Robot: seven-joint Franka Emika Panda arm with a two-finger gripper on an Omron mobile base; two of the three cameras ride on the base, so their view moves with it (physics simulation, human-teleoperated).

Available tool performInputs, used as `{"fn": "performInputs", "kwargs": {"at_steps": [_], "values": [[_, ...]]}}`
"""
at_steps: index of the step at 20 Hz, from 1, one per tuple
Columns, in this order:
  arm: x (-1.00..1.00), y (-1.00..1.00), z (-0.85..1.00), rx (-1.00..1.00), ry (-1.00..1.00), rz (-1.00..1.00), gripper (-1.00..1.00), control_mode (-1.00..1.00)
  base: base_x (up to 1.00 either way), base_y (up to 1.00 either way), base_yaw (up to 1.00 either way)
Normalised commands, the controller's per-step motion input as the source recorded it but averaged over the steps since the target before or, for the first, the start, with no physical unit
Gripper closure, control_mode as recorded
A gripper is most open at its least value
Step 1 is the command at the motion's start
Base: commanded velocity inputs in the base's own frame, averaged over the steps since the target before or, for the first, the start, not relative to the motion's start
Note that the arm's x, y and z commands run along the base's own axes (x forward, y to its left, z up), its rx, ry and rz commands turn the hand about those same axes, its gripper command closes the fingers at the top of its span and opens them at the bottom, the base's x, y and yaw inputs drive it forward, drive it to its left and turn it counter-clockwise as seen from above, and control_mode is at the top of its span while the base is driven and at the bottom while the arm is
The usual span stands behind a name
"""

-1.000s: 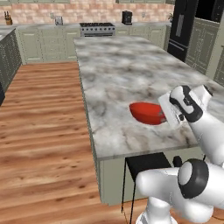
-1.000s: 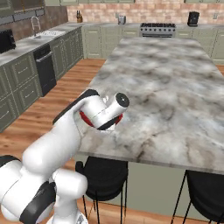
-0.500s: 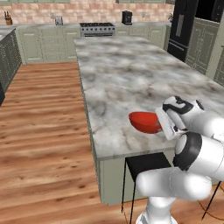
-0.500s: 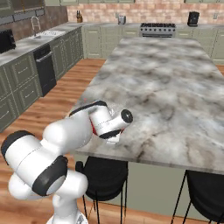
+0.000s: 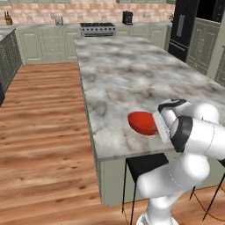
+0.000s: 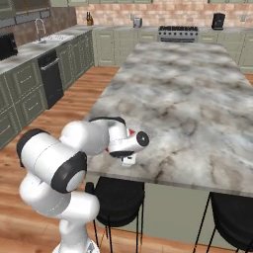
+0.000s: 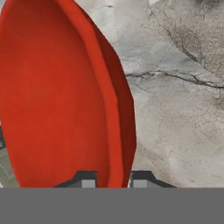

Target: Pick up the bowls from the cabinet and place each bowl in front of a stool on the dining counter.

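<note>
The claw is closed on the rim of the red bowl, one tip inside the wall and one outside, as the hand view shows at its 6 o'clock. That rim pinch seems to be why the bowl hangs tilted rather than flat: in the hand view its open face turns toward 9 o'clock and its outer wall curves over the marble. In the left base view the bowl sits low over the near end of the tabletop, close to the front edge, at 9 o'clock from the wrist. Whether its underside already touches the marble I cannot tell. A black stool stands just below that edge, at 6 o'clock from the bowl, so the spot looks chosen to set the bowl in front of this seat. The right base view shows a sliver of red behind the wrist, with the same stool under the overhang and a second stool farther along at 4 o'clock. The bowl is glossy, evenly red, wide and shallow, with a smooth thin wall and no pattern; it appears empty.
</note>
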Motion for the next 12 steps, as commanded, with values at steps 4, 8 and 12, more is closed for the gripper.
{"fn": "performInputs", "kwargs": {"at_steps": [4,8,12], "values": [[0.40,0.00,-0.32,0.00,-0.01,0.00,1.00,-1.00,0.00,0.00,0.00],[0.19,0.00,-0.15,0.00,0.00,0.00,1.00,-1.00,0.00,0.00,0.00],[0.01,0.00,0.00,0.00,0.00,0.00,-1.00,-1.00,0.00,0.00,0.00]]}}
